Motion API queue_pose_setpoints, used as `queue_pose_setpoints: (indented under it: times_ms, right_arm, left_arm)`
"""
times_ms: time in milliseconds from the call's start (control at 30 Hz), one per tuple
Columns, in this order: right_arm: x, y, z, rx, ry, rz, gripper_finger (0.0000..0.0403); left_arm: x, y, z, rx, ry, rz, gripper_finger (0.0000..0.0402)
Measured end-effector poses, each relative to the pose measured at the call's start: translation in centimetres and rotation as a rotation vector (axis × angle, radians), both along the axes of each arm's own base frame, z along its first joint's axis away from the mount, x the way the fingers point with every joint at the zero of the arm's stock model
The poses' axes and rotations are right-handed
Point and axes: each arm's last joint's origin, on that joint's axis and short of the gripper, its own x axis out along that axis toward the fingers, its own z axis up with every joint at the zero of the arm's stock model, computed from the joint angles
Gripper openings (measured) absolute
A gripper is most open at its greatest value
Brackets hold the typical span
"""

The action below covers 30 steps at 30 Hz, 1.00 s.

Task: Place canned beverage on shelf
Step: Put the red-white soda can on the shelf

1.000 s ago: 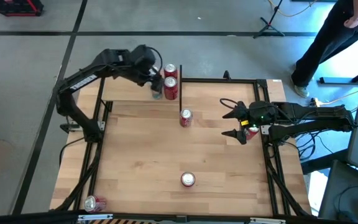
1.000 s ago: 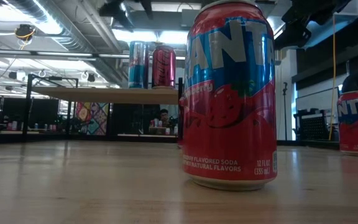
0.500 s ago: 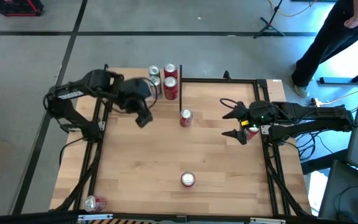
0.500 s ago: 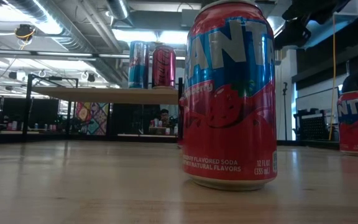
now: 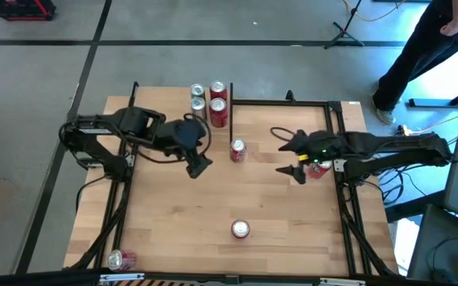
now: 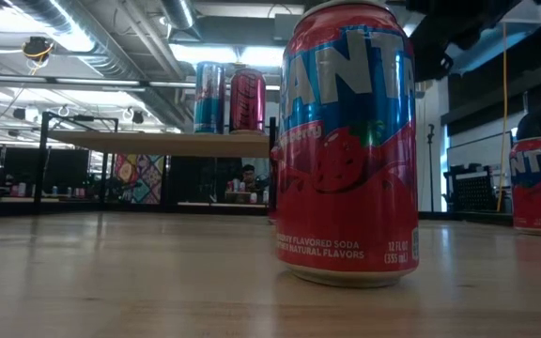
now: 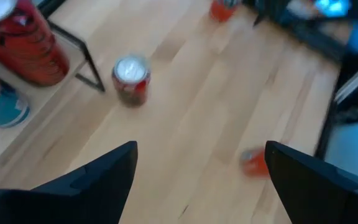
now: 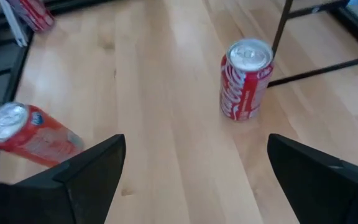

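Since the earlier frames, left end effector (image 5: 199, 165) moves off the shelf (image 5: 173, 119) toward table centre; it now hovers empty with fingers spread, at about 8 o'clock from the can (image 5: 237, 150) standing by the shelf's corner upright. Shelf sits at the table's (image 5: 181, 222) 11 o'clock corner and carries four upright cans: two silver ones (image 5: 197, 97) and two red ones (image 5: 218, 106) at its right end. Right end effector (image 5: 291, 160) sits at the table's 3 o'clock side, fingers spread and holding nothing, with a red can (image 5: 317, 168) just beside it. Another can (image 5: 240, 229) stands near the 6 o'clock edge, filling the low view. One more can (image 5: 122, 259) lies at the 7 o'clock corner.
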Motion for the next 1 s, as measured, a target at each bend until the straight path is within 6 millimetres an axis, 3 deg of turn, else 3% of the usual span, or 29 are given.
queue_pose_setpoints:
  times_ms: [267,500,733,1000]
  right_arm:
    - [5.5,-0.6,-1.7,-0.056,-0.016,-0.084,0.0379]
    - [10.3,-3.8,-2.7,-0.069,0.063,-0.159,0.0379]
    - [14.1,-6.4,-3.8,-0.022,0.101,-0.195,0.0379]
    - [16.7,-7.4,-6.4,0.019,0.171,-0.229,0.0379]
  left_arm:
    - [-1.9,-0.8,-0.3,0.118,0.139,-0.137,0.0332]
    - [-6.7,0.3,0.8,0.171,0.096,-0.121,0.0332]
    - [-11.5,1.2,-1.0,0.166,0.002,-0.107,0.0334]
    - [-13.6,1.5,-2.9,0.151,-0.097,-0.102,0.0335]
